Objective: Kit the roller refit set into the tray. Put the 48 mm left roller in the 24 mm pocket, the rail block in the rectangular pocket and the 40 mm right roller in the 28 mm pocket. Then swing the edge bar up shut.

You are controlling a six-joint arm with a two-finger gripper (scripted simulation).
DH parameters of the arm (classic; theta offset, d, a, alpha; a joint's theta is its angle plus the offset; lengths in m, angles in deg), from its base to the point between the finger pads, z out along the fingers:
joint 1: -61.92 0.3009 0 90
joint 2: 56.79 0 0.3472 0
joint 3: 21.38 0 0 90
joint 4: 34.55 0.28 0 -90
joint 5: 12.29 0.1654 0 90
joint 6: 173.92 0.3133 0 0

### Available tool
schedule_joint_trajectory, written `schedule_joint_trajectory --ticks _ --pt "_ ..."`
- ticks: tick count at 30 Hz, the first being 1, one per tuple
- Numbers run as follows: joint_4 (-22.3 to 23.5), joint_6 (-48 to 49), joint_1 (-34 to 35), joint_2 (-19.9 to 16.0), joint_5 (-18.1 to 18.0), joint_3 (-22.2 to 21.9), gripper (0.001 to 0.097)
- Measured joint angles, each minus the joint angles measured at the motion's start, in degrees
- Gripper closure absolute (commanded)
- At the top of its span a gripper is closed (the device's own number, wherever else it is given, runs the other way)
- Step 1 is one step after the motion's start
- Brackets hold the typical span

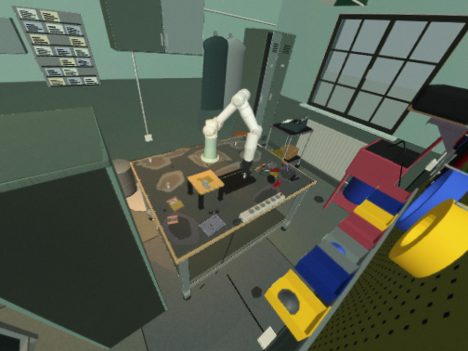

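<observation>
On the workbench in the middle of the room a black tray [237, 181] lies to the right of a small orange-topped stand [205, 182]. My gripper [244, 174] is open and holds nothing; it hangs straight down over the tray's right part, close to its surface. The tray's pockets and whatever lies in them are too small to make out. Several small red, green and orange parts [271, 172] lie scattered on the bench to the right of the tray. The edge bar cannot be told apart from the tray.
The orange-topped stand rises just left of the tray, with a grey piece on top. A white power strip [261, 206] lies along the bench's front edge, a grey plate [212, 226] near the front corner, and my arm's base [210, 149] stands behind.
</observation>
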Motion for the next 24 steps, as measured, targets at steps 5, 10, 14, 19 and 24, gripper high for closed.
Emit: schedule_joint_trajectory --ticks 5,10,14,19,24 --pt "0.0 0.0 0.0 0.2 -0.3 0.0 0.0601" --pt "0.0 0.0 0.0 0.7 -0.9 0.2 0.0601" --pt "0.0 0.0 0.0 1.3 -1.7 0.4 0.0601" --pt "0.0 0.0 0.0 2.3 -3.0 0.7 0.0601" --pt "0.0 0.0 0.0 3.4 -4.4 1.0 0.0601"
